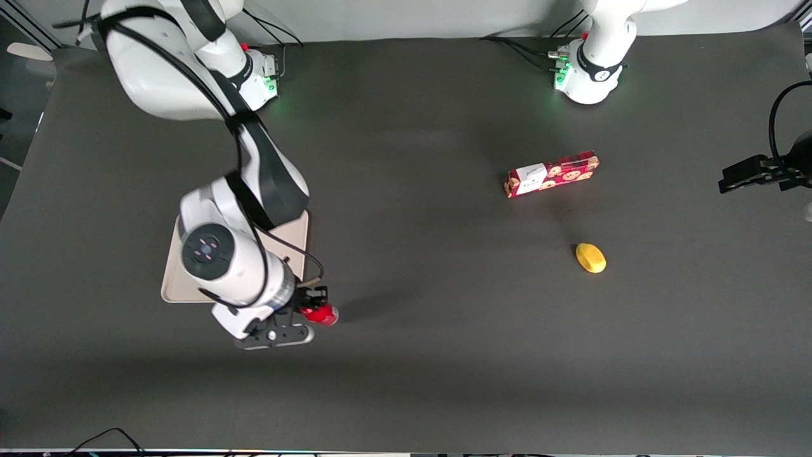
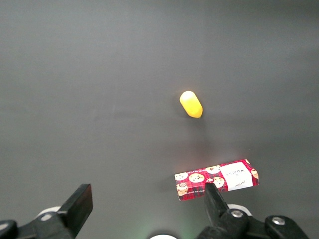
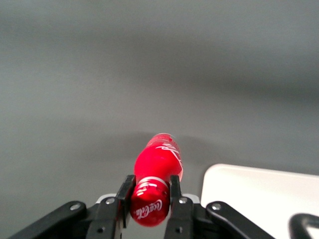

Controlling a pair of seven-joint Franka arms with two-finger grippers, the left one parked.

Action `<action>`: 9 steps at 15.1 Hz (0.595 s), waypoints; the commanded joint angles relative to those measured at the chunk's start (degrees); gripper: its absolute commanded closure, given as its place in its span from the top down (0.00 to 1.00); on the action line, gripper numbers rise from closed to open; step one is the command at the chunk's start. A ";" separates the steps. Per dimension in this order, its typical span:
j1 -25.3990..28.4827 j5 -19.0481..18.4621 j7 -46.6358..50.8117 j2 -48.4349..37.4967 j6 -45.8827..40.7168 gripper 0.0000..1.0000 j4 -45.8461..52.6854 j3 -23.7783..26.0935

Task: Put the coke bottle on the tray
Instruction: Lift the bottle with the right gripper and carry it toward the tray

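Beside the tray [image 1: 298, 230], just off its near corner, the tool [image 3: 148, 198] has its fingers closed on the coke bottle [image 3: 155, 174] at the capped end (body pointing away), held above the worktop [image 1: 444, 317].

The coke bottle [image 3: 158, 169], sitting clamped in the gripper [image 3: 148, 195], is showing white Coca-Cola script on its cap and side; the snack box [image 2: 217, 179] label is unreadable.
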 commanded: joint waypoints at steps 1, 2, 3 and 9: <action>-0.30 -0.32 -2.07 -9.17 -8.88 0.00 -1.41 -0.23; -1.00 -0.32 -5.39 -10.84 -11.61 0.00 -1.41 -0.49; -1.79 -0.15 -8.91 -12.42 -14.24 0.00 -1.41 -0.75; -4.87 -0.06 -24.29 -25.33 -24.12 0.00 -9.72 -5.31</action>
